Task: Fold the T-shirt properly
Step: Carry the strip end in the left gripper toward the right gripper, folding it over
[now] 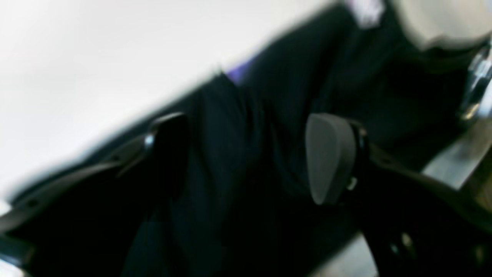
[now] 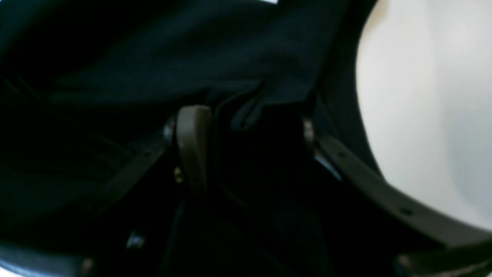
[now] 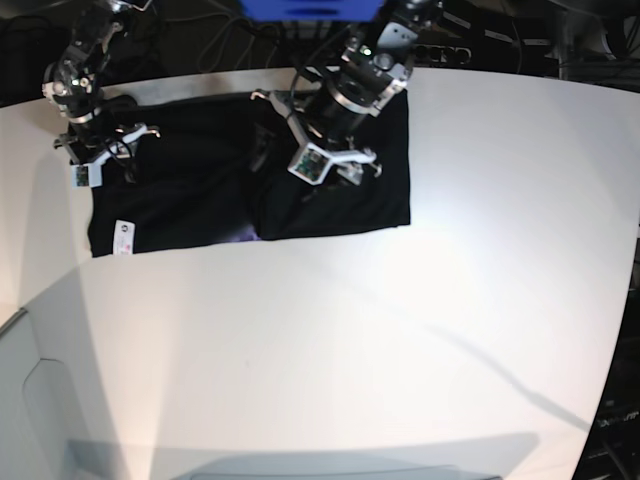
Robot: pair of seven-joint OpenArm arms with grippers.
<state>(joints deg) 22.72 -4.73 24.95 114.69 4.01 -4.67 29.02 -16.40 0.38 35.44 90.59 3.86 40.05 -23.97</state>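
nearby, only white table (image 3: 400,350) surrounds the t-shirt (image 3: 190,190).

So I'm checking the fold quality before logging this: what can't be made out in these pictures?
- T-shirt print: base view shows only a purple sliver at the fold; cloth covers the rest.
- Left end effector: left wrist view is motion-blurred; whether its pads touch cloth is unclear.
- Right end effector: right wrist view is dark; any grip on the cloth is unclear.
- White label: too small to read, base view.

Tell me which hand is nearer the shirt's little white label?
Right. The right hand hovers over the half with the white label; the left hand is over the T-shirt's other half.
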